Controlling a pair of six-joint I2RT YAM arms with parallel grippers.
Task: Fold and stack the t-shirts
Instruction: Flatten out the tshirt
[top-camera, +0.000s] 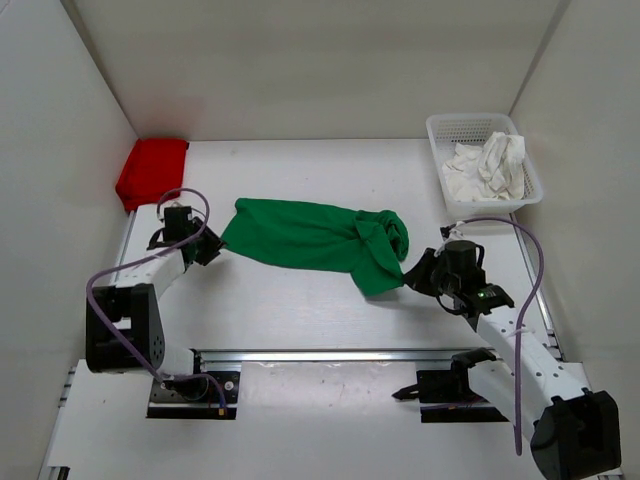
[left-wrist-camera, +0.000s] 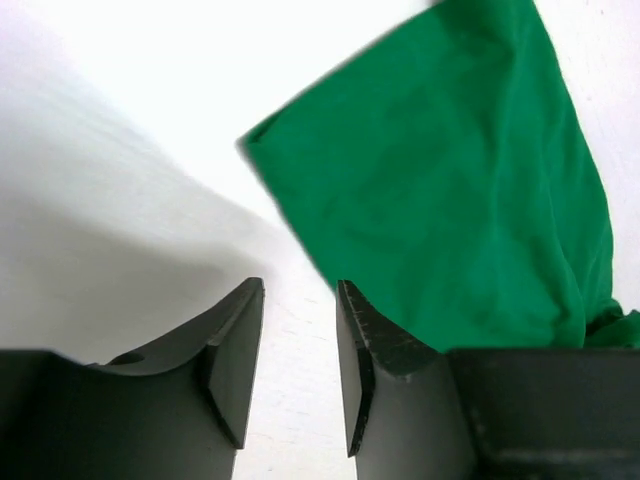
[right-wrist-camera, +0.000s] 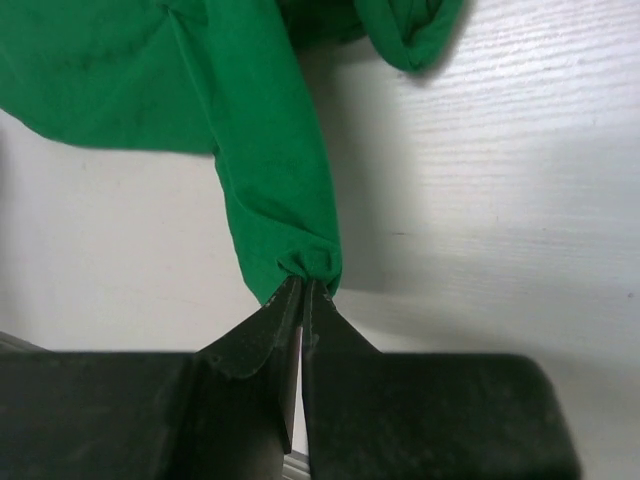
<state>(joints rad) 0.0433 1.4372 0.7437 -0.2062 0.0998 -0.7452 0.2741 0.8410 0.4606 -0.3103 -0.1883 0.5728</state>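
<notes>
Cloth check: green t-shirt in the middle of the table, drawn out as a long rumpled band from left to right, right end twisted and bunched. Red t-shirt folded at the far left corner. White t-shirt crumpled in the basket at the far right corner.

Left gripper: jaws apart, nothing between them; corner of green cloth lying flat just beyond the fingertips, not touching. Right gripper: jaws together, clamped on a gathered tip of the green shirt, cloth narrowing to a twist at the pinch.

Step in hand, by judgement: spreading the green shirt flat before any fold. To do it well:
- Re-grip with the left at a true hem or shoulder corner, not mid-fabric.
- Keep the right pinch firm and low.
- Pull apart gently, enough to open the twisted end, not enough to drag the whole shirt.
- Lay down square to the near edge, well apart from the red one.
</notes>
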